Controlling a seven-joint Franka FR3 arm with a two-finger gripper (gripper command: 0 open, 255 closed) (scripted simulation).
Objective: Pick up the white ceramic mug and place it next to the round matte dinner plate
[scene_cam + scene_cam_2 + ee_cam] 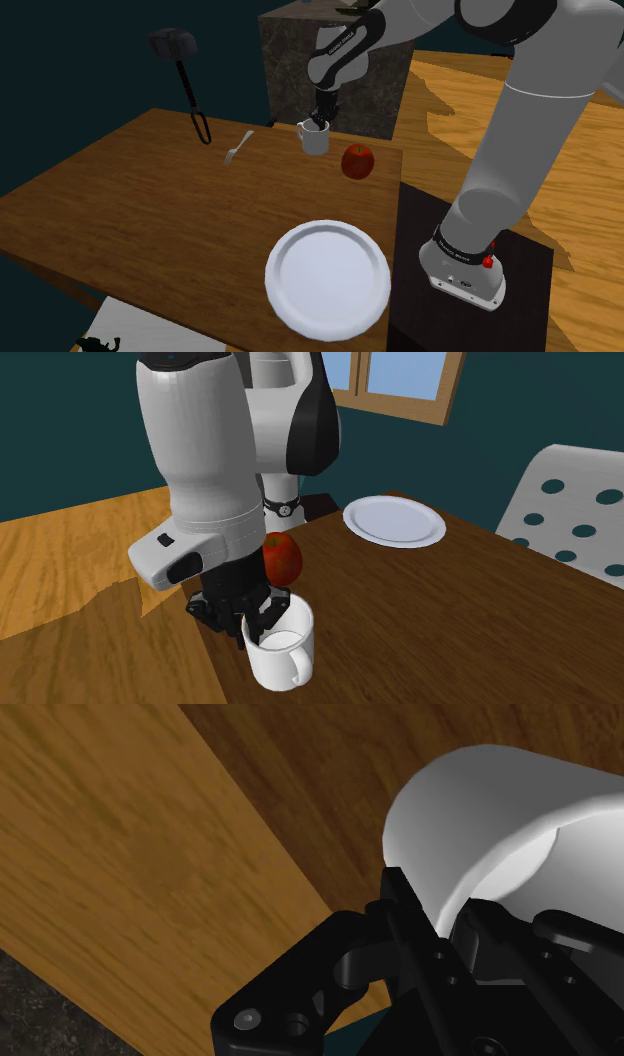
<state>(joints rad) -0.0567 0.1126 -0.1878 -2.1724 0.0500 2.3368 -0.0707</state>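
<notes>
The end effector [267, 619] is clasping the white mug [283, 657] by its rim on the bench [480, 602]; carrying it beside the plate [394, 520] is remaining.

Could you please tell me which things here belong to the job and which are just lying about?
Belongs to the job: mug, with the end effector at its rim; plate.

Just lying about: apple beside the mug; fork; dark utensil at the table's far edge; chair.
</notes>
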